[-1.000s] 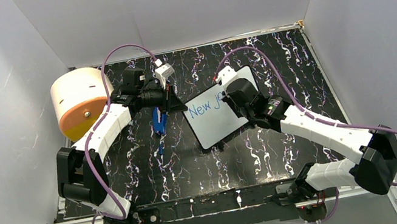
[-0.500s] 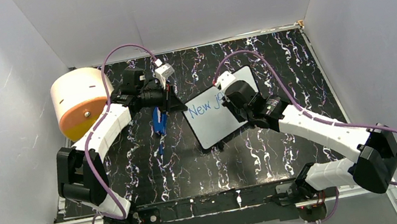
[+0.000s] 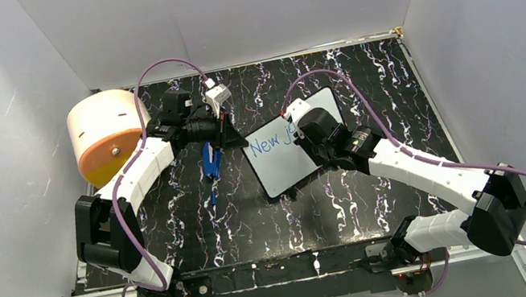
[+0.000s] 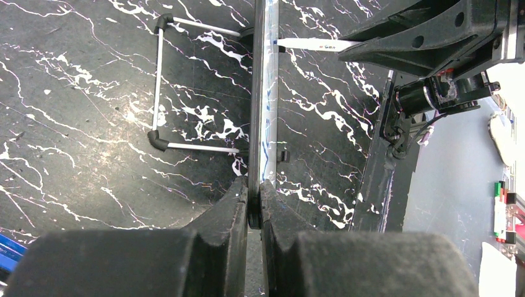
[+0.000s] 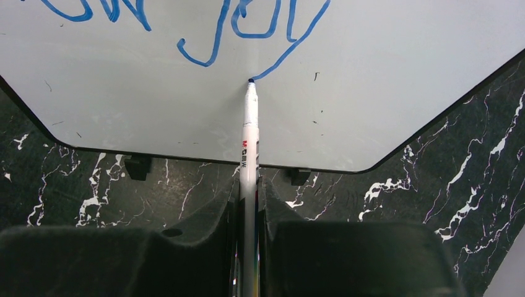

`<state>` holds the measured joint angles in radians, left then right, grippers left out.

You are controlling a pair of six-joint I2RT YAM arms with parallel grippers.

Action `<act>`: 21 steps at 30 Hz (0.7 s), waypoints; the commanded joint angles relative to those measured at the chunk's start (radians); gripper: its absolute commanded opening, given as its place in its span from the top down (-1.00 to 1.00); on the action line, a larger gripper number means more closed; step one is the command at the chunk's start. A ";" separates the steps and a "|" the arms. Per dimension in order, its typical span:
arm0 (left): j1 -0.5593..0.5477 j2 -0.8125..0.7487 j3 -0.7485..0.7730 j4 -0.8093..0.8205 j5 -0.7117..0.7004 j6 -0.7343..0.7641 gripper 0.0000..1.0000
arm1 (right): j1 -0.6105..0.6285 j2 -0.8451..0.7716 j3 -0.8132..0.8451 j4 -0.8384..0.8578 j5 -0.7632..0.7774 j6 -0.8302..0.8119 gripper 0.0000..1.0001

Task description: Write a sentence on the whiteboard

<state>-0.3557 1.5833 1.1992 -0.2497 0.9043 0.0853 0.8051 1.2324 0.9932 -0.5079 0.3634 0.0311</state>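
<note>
Marker (image 5: 249, 142) tip on the board: the right gripper (image 5: 247, 193) has both fingers clenched around the white barrel, and the blue nib touches the whiteboard (image 5: 384, 93) right at the bottom of the y's tail. Blue lettering, the sentence (image 3: 270, 143), reads "New joy" across the upper part of the board, and the right wrist covers the last letters from overhead. On the other side, the left gripper (image 4: 254, 185) pinches the board's thin framed edge between its fingers. Its wrist camera sees the board edge-on, with a wire stand (image 4: 158, 80) lying on the far side of it. The board sits in the middle of the black marbled table (image 3: 334, 201), between the two arms. A blue object (image 3: 211, 160) lies just beside the left gripper — spare markers, by the look of it, though it is too small to be sure. A cream-and-orange cylinder (image 3: 106, 135) sits off at the far left corner, well apart from the board.
</note>
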 commanded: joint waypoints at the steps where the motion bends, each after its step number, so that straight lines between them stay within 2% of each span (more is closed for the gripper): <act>1: -0.008 0.014 0.010 -0.059 -0.027 0.044 1.00 | -0.001 -0.041 0.048 0.023 0.012 0.006 1.00; 10: -0.008 0.013 0.011 -0.063 -0.031 0.046 1.00 | -0.009 -0.079 0.041 0.060 0.118 -0.013 1.00; 21: -0.008 0.013 0.012 -0.064 -0.033 0.047 1.00 | -0.041 -0.080 0.029 0.123 0.137 -0.030 1.00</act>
<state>-0.3557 1.5833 1.1999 -0.2543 0.9043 0.0860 0.7738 1.1725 0.9932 -0.4595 0.4721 0.0181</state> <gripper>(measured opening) 0.069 0.215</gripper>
